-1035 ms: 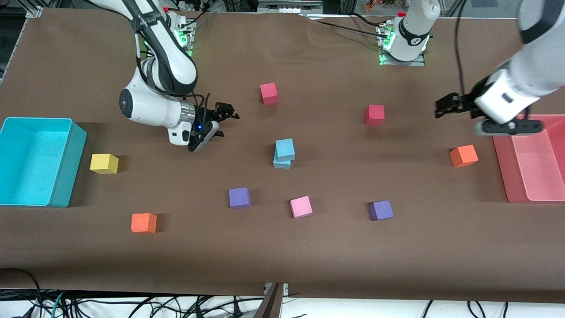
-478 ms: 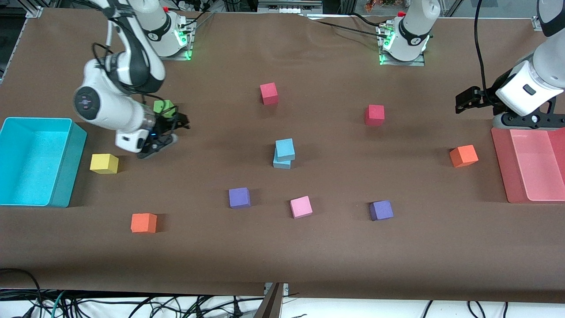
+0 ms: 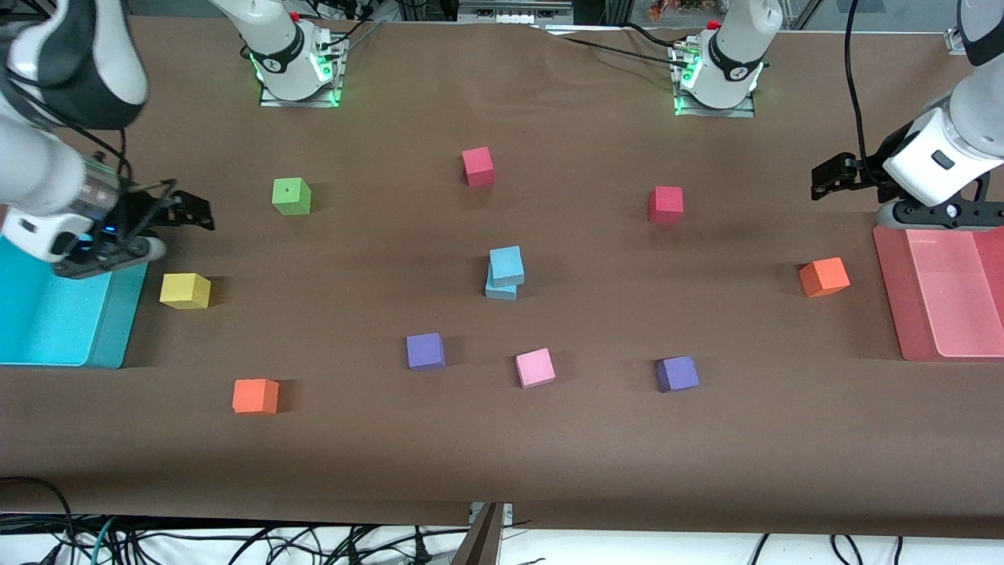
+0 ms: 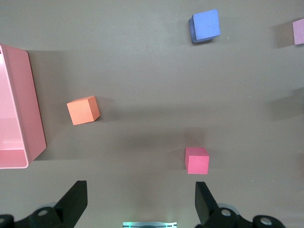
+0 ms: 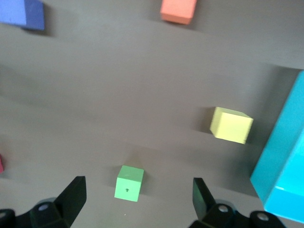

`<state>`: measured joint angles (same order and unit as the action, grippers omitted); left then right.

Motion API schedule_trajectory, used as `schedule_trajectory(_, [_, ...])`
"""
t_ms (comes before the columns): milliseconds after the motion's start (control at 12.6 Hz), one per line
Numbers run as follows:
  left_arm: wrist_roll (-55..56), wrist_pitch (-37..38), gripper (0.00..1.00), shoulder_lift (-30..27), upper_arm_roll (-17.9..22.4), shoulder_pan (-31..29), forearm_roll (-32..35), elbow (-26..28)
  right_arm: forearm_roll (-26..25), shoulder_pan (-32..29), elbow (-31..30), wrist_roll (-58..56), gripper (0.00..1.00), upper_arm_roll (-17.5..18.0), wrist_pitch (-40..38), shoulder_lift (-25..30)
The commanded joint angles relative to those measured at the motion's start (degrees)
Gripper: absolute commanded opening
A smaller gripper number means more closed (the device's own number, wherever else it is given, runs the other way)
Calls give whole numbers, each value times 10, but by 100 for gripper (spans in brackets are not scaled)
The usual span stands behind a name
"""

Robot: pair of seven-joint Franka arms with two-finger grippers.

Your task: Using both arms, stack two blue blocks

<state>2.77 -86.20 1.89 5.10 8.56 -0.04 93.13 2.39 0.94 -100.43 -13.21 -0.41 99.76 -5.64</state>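
Note:
The two sky-blue blocks stand stacked in the middle of the table, the upper block (image 3: 507, 264) sitting slightly askew on the lower block (image 3: 500, 291). Neither shows in the wrist views. My right gripper (image 3: 190, 210) is open and empty, up over the table beside the cyan bin, far from the stack; in the right wrist view (image 5: 137, 190) its black fingers stand wide apart above a green cube. My left gripper (image 3: 825, 170) is open and empty, up near the red tray; the left wrist view (image 4: 140, 190) shows only bare cloth between its fingers.
Cyan bin (image 3: 118, 314) at the right arm's end, red tray (image 3: 890, 275) at the left arm's end. Loose cubes: green (image 3: 291, 196), yellow (image 3: 185, 290), two orange (image 3: 255, 395) (image 3: 823, 277), two red (image 3: 478, 166) (image 3: 666, 204), two purple (image 3: 425, 351) (image 3: 678, 373), pink (image 3: 535, 367).
My right arm has swung away from the stack toward the cyan bin, uncovering the green cube. My left arm drew back toward the red tray, then held still. The stack has not moved.

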Motion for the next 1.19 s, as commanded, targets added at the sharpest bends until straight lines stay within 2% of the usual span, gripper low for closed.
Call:
schedule_trajectory(0, [-16,13,100,-9,-4,-4,10,2,-34,-21,0,40,99,14,-12,37])
schedule_trajectory(159, [-15,14,100,-9,-5,-4,8,4,-39,-21,0,154,99,17,-34,52])
schedule_trajectory(478, [-16,13,100,-7,-4,-4,7,4,-36,-22,0,225,99,27,-34,74])
schedule_trajectory(876, [-16,12,100,-7,-4,-4,7,3,-32,-23,12,224,99,24,-50,84])
schedule_trajectory(1114, [-15,10,100,-7,-4,-4,8,1,-6,-24,16,224,99,22,-65,84])
